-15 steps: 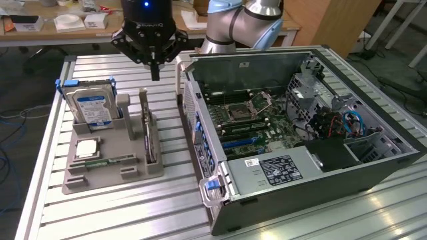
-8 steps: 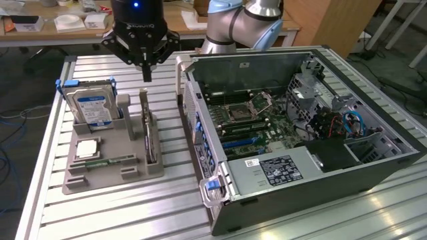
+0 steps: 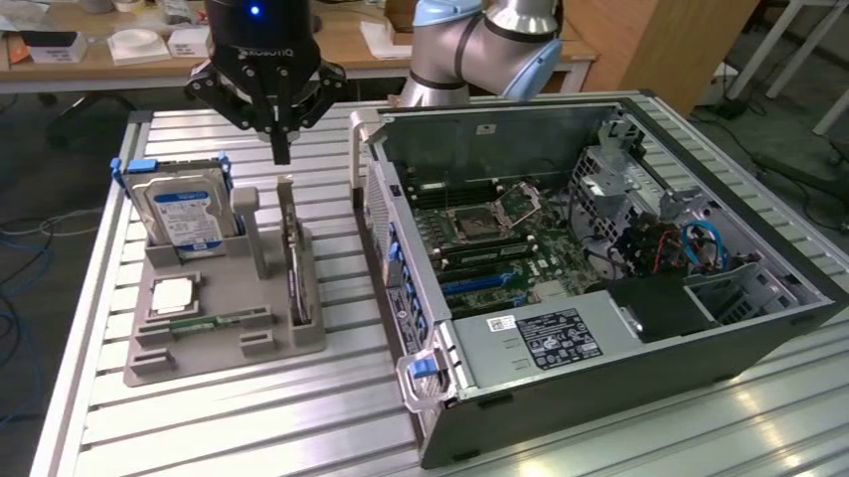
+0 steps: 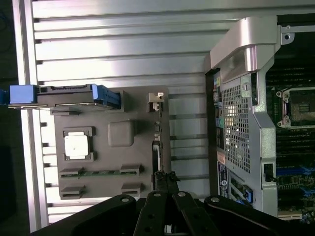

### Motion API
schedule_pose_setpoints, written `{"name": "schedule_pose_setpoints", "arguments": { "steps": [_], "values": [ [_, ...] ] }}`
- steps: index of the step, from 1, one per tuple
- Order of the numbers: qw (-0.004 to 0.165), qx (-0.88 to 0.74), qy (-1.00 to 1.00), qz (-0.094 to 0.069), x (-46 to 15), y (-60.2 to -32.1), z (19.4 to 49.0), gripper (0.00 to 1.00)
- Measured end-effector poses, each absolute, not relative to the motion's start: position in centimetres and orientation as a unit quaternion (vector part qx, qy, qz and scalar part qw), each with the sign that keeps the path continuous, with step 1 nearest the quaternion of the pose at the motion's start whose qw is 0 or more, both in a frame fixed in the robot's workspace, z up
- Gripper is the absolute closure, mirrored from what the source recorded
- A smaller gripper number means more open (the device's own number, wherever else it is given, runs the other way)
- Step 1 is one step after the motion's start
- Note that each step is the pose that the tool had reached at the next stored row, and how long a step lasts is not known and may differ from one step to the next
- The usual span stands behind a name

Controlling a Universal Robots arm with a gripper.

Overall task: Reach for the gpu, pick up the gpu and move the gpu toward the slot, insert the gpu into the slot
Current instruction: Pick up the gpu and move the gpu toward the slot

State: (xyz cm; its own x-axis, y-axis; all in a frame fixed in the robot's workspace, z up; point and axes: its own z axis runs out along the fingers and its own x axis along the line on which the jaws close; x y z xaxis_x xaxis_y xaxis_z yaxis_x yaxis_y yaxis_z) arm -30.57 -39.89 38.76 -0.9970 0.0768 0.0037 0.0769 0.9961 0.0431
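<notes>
The gpu stands on its long edge in a grey holder, its silver bracket at the far end. From the wrist view the gpu appears edge-on as a thin dark strip. My gripper hangs a short way above the card's bracket end, fingers shut with nothing between them. In the wrist view the gripper sits over the card's line. The blue slot lies on the motherboard inside the open computer case on the exterior view's right; the slot also shows in the wrist view.
The holder also carries a hard drive with blue clips, a square processor and a small green memory stick. The case's side wall rises close beside the holder. All rests on a ribbed aluminium table.
</notes>
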Motion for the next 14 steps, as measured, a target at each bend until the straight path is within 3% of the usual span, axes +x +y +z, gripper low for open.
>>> {"name": "schedule_pose_setpoints", "arguments": {
  "steps": [11,14],
  "values": [
    [0.001,-0.038,-0.999,-0.022,-30.58,-39.89,38.77,0.89],
    [0.001,-0.038,-0.999,-0.022,-30.58,-39.89,38.76,0.71]
  ]
}}
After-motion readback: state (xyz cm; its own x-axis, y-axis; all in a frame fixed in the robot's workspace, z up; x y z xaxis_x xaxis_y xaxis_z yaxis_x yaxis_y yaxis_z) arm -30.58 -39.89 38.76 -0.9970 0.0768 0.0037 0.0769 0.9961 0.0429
